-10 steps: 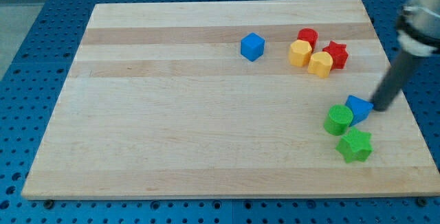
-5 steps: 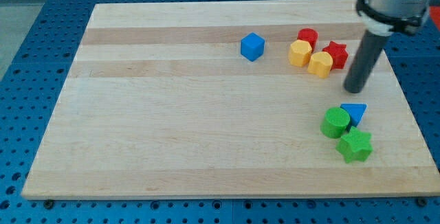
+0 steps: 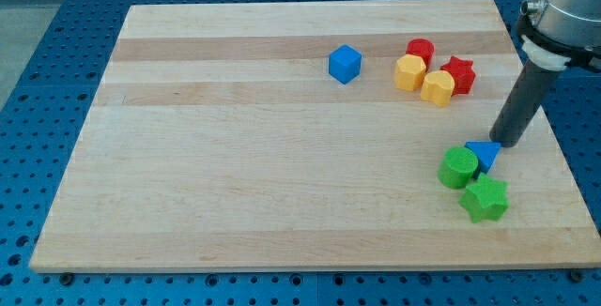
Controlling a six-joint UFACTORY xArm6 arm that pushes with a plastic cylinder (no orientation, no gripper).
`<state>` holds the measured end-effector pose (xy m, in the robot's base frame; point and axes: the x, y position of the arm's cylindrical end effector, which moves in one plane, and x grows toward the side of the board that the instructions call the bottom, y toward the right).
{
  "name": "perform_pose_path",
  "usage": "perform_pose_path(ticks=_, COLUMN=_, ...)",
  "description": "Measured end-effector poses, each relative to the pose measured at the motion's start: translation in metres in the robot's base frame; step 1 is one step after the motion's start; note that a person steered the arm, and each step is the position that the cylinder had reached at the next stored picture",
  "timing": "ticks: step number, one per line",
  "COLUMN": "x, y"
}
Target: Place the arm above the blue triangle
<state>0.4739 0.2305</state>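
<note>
At the bottom right of the frame, nearest to the lower edge of the wooden board, lies a green star block. Just above it and a little to the left sits a green round block, and the two green blocks are touching or almost touching. Pressed against the right side of the green round block is the blue triangle, which is the block of my task; it is in the lower right part of the board, and the round block hides part of it. My tip rests just at the upper right corner of the blue triangle, so close that I cannot tell if it touches the block or only stands beside it. My rod goes up from there, leaning to the right, toward the grey body of my arm at the upper right corner of the frame. I carry no gripper, only this rod, so nothing on me opens or closes, and I hold nothing. Higher in the frame, near the top right of the board, there is a tight group of four blocks: two yellow blocks in front, a red round block behind them, and a red star block on the right. To the left of this group, well apart from it, a blue cube stands alone. Around the board I see the blue table with small holes.
</note>
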Motion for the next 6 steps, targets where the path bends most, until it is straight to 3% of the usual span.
perform_pose_path(ticks=3, x=0.013, y=-0.004)
perform_pose_path(ticks=6, x=0.015, y=-0.048)
